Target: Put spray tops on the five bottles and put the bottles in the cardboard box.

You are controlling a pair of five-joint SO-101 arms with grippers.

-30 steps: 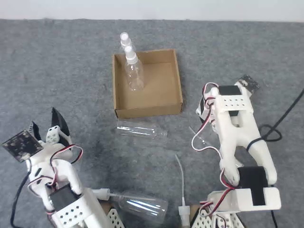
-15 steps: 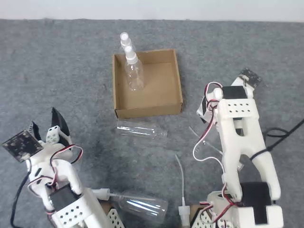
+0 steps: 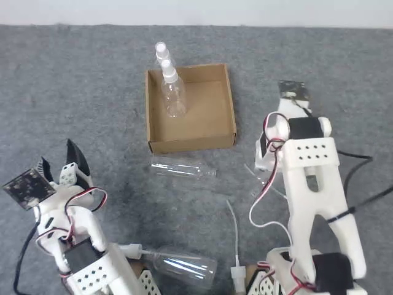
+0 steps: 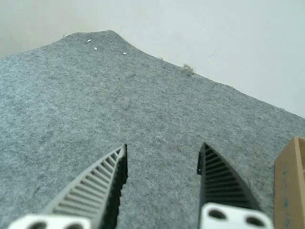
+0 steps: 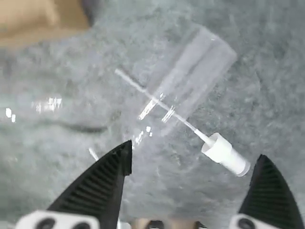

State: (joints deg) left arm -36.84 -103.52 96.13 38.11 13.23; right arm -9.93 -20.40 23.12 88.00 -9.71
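High view, box: the cardboard box (image 3: 191, 145) sits open at mid-table with two capped bottles (image 3: 174, 93) leaning at its far wall. It's hard to say where one body ends and the other begins.
High view, mat: a bare bottle (image 3: 183, 166) lies flat just in front of the box, its long axis along the front wall. A fourth bottle (image 3: 183, 264) lies by the left arm's base, with a loose white top beside it. A loose long-tubed top (image 3: 236, 246) lies between the two bases.
High view, arms: the right arm (image 3: 310, 178) is stretched out beside the box, covering its own fingers and most of the glassy shape beneath it. The left gripper (image 3: 69, 161) sits well apart from it, fingers spread, holding nothing.
Left wrist view: fingers wide apart over the bare grey mat (image 4: 119, 95), a corner of the box beside one finger. Nothing to grab here.
Right wrist view, gripper: the right gripper (image 5: 194, 150) is spread wide and empty, hanging above the action.
Right wrist view, target: the spray top (image 5: 225, 153) lies on the mat just ahead of the fingertips, nearer one finger than the other. Its thin tube slants away from the gripper and crosses the clear bottle (image 5: 193, 78).
Right wrist view, axes: the bottle's long axis slants the opposite way, so tube and bottle make a cross.
Nearer arm: the right one, by far, so this pick looks like its job.
Hard to tell: whether the tube rests on the bottle or only passes over it. Glare blurs the bottle's end nearest the gripper, so its neck end is uncertain.
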